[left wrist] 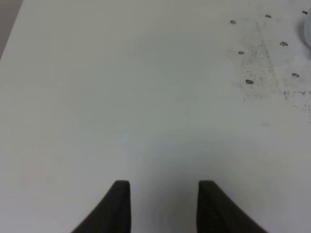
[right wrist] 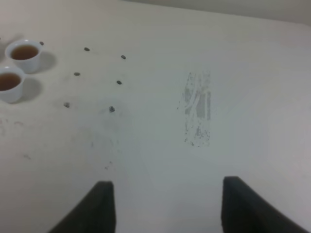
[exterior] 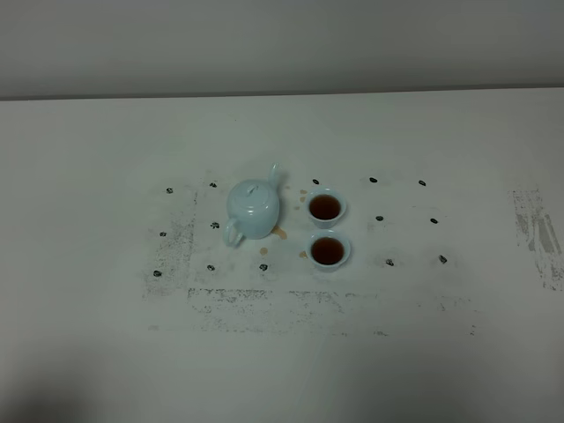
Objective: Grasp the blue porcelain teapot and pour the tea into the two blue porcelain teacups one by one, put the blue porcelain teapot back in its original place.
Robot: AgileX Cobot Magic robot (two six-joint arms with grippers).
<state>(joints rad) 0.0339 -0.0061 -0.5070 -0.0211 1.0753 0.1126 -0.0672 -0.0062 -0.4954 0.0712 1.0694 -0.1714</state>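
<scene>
The blue porcelain teapot [exterior: 254, 210] stands upright on the white table, lid on, its spout pointing toward the back right and its handle toward the front left. Just right of it sit the two blue porcelain teacups, one farther back [exterior: 325, 208] and one nearer [exterior: 328, 251], both holding dark reddish-brown tea. The right wrist view shows the same cups [right wrist: 24, 54] [right wrist: 9, 83]. Neither arm appears in the exterior view. My left gripper [left wrist: 164, 184] hangs open over bare table, well away from the teapot. My right gripper [right wrist: 167, 182] is open too, far from the cups.
Small dark marks [exterior: 214, 226] dot the table around the teapot and cups. Brown tea drips [exterior: 279, 233] lie between the teapot and the cups. Scuffed grey patches [exterior: 538, 231] mark the surface at the right and in front. A wall bounds the table's far edge [exterior: 282, 92].
</scene>
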